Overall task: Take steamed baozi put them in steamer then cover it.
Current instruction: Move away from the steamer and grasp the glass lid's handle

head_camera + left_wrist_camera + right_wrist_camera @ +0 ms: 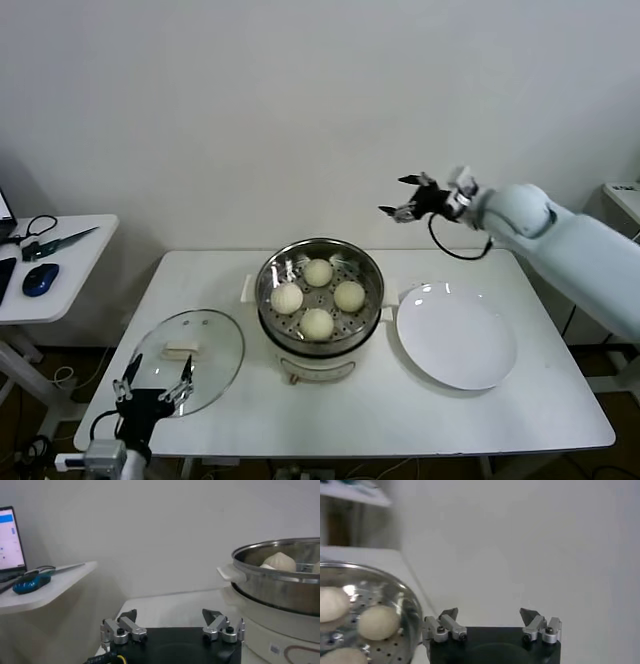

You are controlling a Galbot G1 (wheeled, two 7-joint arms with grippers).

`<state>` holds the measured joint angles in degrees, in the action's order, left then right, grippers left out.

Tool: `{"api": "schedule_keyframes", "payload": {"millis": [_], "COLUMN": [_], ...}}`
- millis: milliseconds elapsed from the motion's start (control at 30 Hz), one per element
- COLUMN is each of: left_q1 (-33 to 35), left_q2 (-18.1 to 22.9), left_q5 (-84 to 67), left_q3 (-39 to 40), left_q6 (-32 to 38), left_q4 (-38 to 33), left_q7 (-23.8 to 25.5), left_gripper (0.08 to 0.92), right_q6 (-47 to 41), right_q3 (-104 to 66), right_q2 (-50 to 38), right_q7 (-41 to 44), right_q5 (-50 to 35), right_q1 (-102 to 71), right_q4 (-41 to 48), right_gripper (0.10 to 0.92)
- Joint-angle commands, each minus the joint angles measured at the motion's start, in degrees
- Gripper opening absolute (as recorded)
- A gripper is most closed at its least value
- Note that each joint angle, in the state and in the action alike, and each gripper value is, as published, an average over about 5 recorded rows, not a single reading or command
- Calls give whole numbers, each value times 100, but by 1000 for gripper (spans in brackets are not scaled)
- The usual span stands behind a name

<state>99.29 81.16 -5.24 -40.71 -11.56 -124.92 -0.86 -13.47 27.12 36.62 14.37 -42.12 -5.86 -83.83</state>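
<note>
Four steamed baozi (pixel 317 297) counted in one steamer (pixel 320 342). One cover (pixel 190 358) and one white plate (pixel 456 336) on one tabletop (pixel 400 410). Two tools present: left tool (pixel 153 384), right tool (pixel 408 198).

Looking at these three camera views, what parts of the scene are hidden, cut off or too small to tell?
- Round clear glass lid: its near rim is covered by the open left gripper in the head view.
- Shiny steel steamer basket: cut by the frame edge in both wrist views.
- Four cream-white buns: the left wrist view shows only their tops above the rim.
- Flat white plate: absent from both wrist views.
- Open right gripper: holds nothing.
</note>
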Motion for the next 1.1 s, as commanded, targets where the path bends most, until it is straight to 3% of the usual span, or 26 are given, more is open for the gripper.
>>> {"api": "schedule_keyframes", "payload": {"millis": [33,367,600,767,900,1000,1100], "left_q1": [-119,-413,-417,-425,-394,-372,-427], "left_q2": [-28,-119,-156,-226,-334,-430,-487], "left_q5": [91,200,539,1828,4244,5969,7011], "left_q3": [14,327,522,539,403,397,438], "left_q6": [50,282,408,887,1249,1221,1153], "left_q4": [49,443,572,778,991,1245,1717], "left_q7": [-39,-164,-294,-315,-1067,-1904,-2406], "left_gripper": [823,823,823,823,823,823,823], "right_q6": [1251,2795,3288,3453,3530,3542,3544], "right_q3": [-6419,-7293,-7077,-6789,-6665,-6619,-6574], "right_q2": [-31,2025,2879,3190,3299,3350,3398], "right_q7": [-1242,-922,-881,-960,-1004,-1018,-1021], "right_q5": [641,1181,1509,1678,1747,1763,1792], "right_q1": [-6733,-8512,-8819,-8846,-8750,-8697,-8685], "right_q4": [-1245,-1390,-1381,-1327,-1201,-1167,-1177], "right_gripper": [823,823,823,823,823,823,823]}}
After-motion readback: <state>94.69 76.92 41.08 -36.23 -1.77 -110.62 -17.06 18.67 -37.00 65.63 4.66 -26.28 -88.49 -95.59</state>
